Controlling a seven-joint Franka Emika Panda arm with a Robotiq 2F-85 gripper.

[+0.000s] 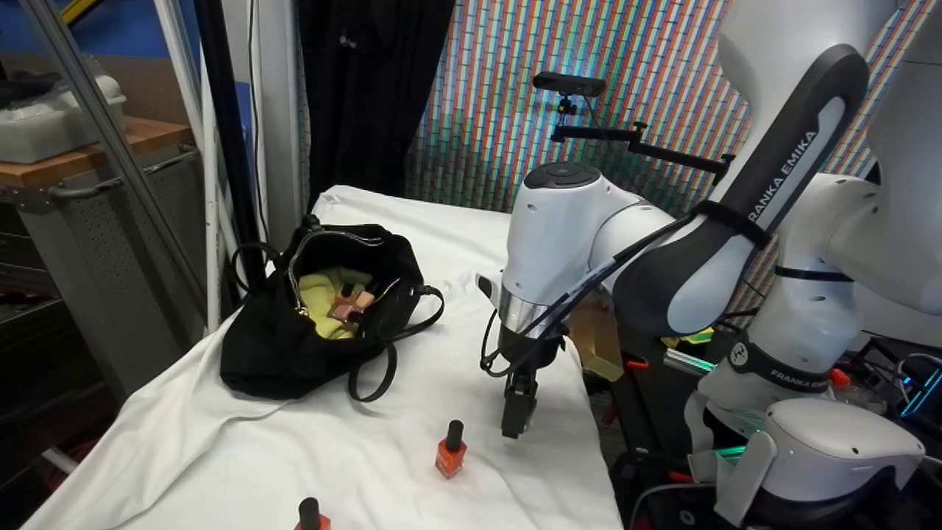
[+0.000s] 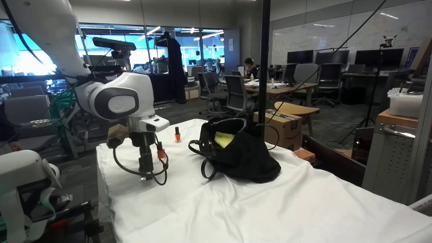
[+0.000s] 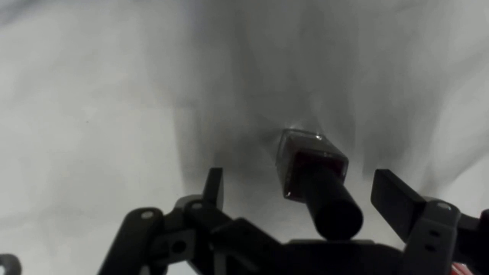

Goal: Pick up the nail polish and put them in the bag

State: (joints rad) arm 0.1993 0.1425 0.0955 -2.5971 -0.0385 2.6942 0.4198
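Evidently we are progressing, with polish bottles [image 1: 344, 312] lying in the bag [image 1: 291, 353] far from our gripper [image 1: 518, 421], while an outlying bottle [image 1: 310, 513] apart from it, an orange-red bottle [image 1: 450, 453] near it and a dark red bottle [image 3: 311, 166] ungripped between its spread fingers [image 3: 397, 202] are remaining.

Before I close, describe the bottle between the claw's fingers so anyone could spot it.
Over the white cloth, find the open claw. Between its fingers, in the wrist view, stands a squarish black-capped bottle. It looks dark red, unlike the nearest orange-red bottle, clear of the claw in an exterior view.
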